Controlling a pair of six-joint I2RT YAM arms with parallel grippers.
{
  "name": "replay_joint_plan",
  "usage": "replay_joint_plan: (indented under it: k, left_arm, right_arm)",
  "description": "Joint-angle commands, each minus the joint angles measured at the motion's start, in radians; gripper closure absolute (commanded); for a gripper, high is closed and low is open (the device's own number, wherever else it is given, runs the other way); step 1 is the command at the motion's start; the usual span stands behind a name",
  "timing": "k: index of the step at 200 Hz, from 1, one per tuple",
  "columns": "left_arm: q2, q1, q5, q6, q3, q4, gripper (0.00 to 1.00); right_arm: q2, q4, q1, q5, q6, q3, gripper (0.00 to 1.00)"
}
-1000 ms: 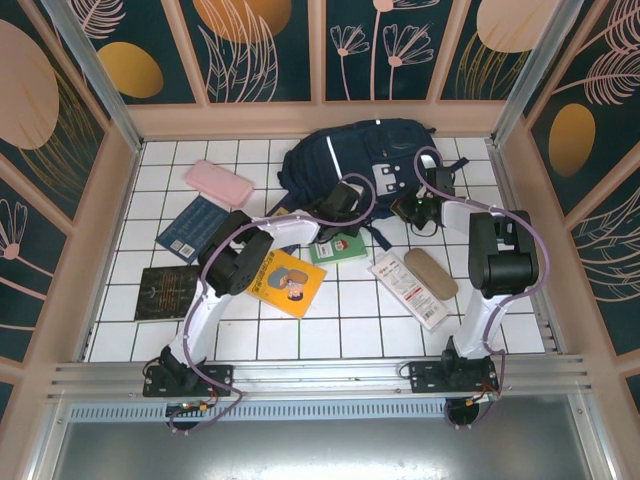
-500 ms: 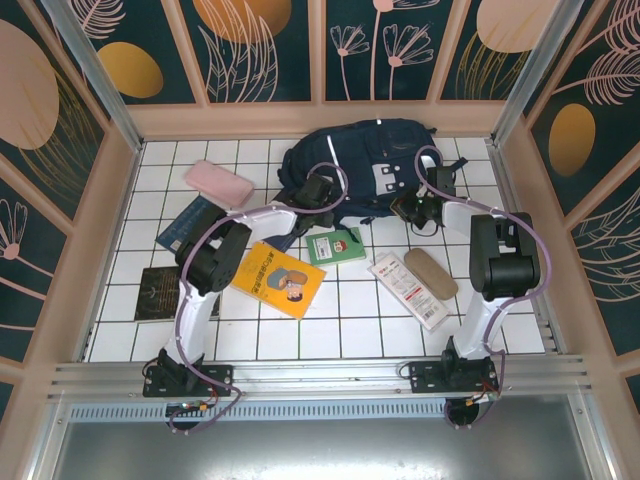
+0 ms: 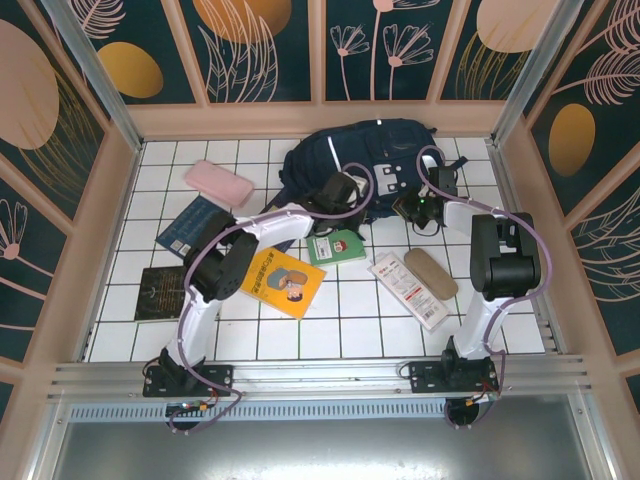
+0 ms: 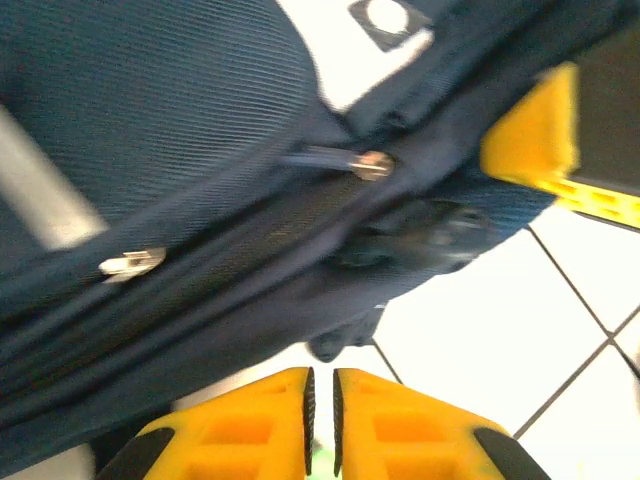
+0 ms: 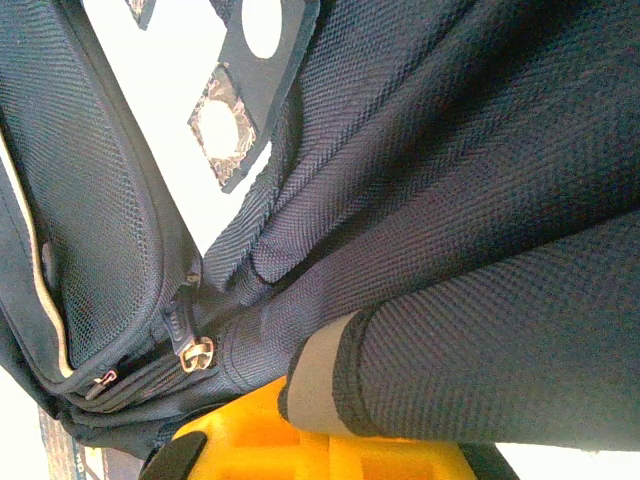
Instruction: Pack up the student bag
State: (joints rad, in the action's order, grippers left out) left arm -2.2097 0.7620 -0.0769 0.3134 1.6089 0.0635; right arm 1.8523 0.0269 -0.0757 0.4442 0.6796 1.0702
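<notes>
Barely started: student bag [image 3: 375, 150] looks zipped, books [image 3: 285, 282] and cases [image 3: 218, 183] lie outside on the bench [image 3: 360, 310]; left claw [image 4: 321, 420] nearly together by its zip [image 4: 372, 165], right claw [image 5: 305, 445] clamped on bag fabric.

The student bag [image 3: 380, 145] lies at the back, books [image 3: 285, 282] before it.
</notes>
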Motion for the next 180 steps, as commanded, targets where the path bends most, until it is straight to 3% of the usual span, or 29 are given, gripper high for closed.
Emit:
replay_joint_plan:
  k: [1, 41, 123, 142, 180]
  left_arm:
    - [-0.072, 0.001, -0.047, -0.045, 0.050, 0.028, 0.83]
    - [-0.141, 0.005, -0.028, -0.083, 0.118, 0.071, 0.80]
    - [-0.225, 0.005, 0.001, -0.117, 0.225, 0.106, 0.60]
    - [-0.249, 0.005, 0.004, -0.124, 0.258, 0.119, 0.61]
    - [-0.276, 0.005, 0.014, -0.134, 0.277, 0.128, 0.77]
  right_arm:
    - [-0.043, -0.010, 0.013, -0.004, 0.006, 0.006, 1.00]
    - [-0.031, -0.005, 0.014, 0.007, 0.013, 0.022, 1.00]
    - [-0.022, -0.010, 0.006, 0.013, 0.019, 0.016, 1.00]
    - [-0.023, -0.013, 0.003, 0.014, 0.019, 0.014, 1.00]
    - [-0.023, -0.012, -0.004, 0.018, 0.023, 0.014, 1.00]
